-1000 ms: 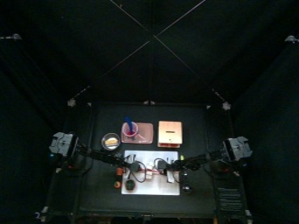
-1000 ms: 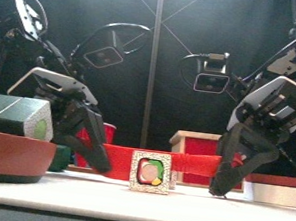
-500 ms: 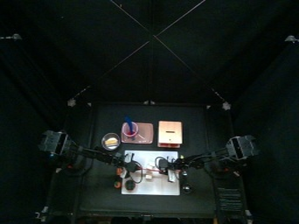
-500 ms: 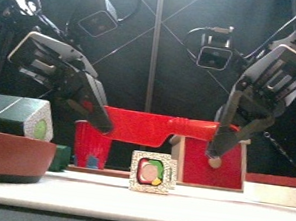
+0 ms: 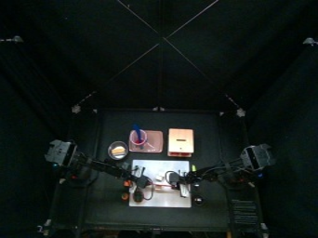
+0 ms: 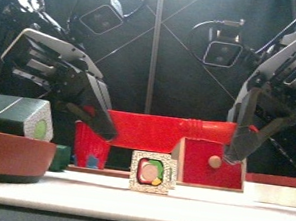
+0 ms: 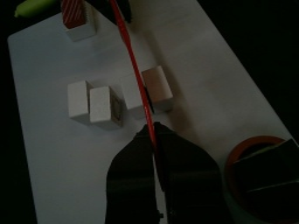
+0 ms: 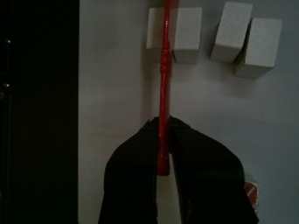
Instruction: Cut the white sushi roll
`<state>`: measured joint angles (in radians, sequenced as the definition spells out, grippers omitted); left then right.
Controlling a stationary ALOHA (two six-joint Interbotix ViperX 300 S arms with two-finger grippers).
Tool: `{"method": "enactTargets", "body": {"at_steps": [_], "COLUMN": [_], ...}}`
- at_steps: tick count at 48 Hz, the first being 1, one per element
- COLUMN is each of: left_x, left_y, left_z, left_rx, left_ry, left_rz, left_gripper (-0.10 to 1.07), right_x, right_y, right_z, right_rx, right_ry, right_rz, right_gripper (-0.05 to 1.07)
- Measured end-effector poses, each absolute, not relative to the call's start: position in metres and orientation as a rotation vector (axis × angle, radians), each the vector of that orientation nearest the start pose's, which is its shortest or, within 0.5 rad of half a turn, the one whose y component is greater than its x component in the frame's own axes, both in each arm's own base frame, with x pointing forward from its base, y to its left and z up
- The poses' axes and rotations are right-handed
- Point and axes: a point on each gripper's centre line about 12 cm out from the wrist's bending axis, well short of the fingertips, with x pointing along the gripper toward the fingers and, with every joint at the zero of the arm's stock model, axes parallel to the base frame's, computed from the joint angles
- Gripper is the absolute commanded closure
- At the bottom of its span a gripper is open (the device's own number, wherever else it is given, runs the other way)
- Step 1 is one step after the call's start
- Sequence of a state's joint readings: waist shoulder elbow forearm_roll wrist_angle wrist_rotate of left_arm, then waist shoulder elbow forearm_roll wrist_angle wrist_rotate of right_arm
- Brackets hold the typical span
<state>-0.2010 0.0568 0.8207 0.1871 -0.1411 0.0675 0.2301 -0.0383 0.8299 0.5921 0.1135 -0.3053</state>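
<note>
The white sushi roll (image 7: 105,103) shows as four pale blocks side by side on the white board (image 7: 70,166). Two blocks lie under the line of a flat red blade (image 6: 149,129), and two blocks (image 8: 246,37) lie beside it. The blade hangs level above the board, edge-on in both wrist views. My left gripper (image 7: 149,131) is shut on one end and my right gripper (image 8: 163,122) on the other. A white-rimmed roll face (image 6: 152,171) with a pink and green centre stands below the blade.
A brown bowl (image 6: 5,152) at the left holds a dark roll piece (image 6: 14,114). A red-faced wooden box (image 6: 210,162) and a red cup (image 5: 139,139) stand behind the board. A small orange-red piece (image 5: 125,193) lies just off the board's left end.
Both arms have risen and carried the red blade up from just above the board to well clear of the roll pieces. Both grips on it are unchanged.
</note>
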Motion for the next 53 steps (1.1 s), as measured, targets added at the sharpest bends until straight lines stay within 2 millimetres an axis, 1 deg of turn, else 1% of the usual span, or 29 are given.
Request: {"method": "enactTargets", "body": {"at_steps": [10, 25, 32, 48, 53], "left_x": [0.352, 0.353, 0.353, 0.354, 0.354], "left_y": [-0.077, -0.079, -0.078, -0.079, -0.078], "left_z": [0.110, 0.108, 0.098, 0.083, 0.075], "left_rx": [0.304, 0.308, 0.311, 0.312, 0.314], "left_ry": [0.710, 0.721, 0.755, 0.795, 0.816], "left_rz": [-0.314, -0.318, -0.320, -0.323, -0.324], "left_gripper": [0.74, 0.74, 0.74, 0.74, 0.74], "right_x": [0.320, 0.319, 0.319, 0.320, 0.321], "right_y": [0.086, 0.087, 0.086, 0.087, 0.087], "right_z": [0.122, 0.120, 0.116, 0.107, 0.100], "right_rx": [0.205, 0.207, 0.206, 0.202, 0.201], "right_ry": [0.934, 0.944, 0.955, 0.981, 1.001], "right_rz": [0.149, 0.150, 0.146, 0.142, 0.138], "right_gripper": [0.57, 0.57, 0.57, 0.57, 0.57]}}
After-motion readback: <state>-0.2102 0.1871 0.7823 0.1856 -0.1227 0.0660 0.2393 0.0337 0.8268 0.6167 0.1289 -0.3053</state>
